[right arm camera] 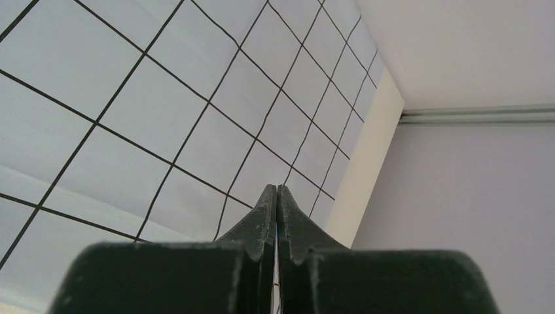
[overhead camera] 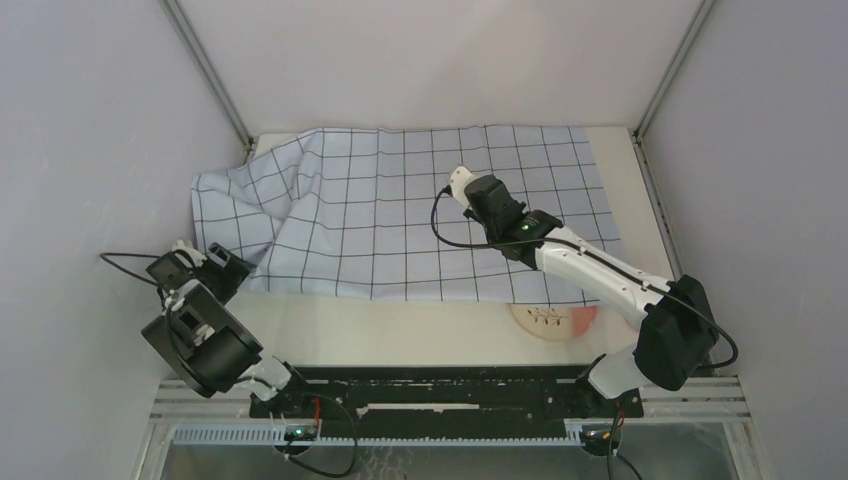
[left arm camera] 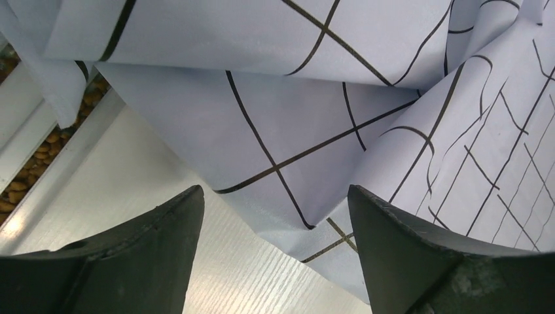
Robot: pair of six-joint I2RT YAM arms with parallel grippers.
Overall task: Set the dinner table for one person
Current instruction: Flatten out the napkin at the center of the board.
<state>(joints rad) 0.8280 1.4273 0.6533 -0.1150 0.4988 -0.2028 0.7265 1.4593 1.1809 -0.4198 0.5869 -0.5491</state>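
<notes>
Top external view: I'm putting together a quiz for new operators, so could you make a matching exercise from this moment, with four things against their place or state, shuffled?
Things:
1. checked cloth
2. plate
3. left gripper
4. right gripper

Place or state:
A. fingers shut, over the middle of the cloth
B. on the near part of the dinner table, partly hidden by the cloth's near edge
C. fingers apart, by the cloth's rumpled left corner
D. spread over the far part of the table, bunched at its left

Pairs: 1-D, 2-B, 3-C, 4-A
</notes>
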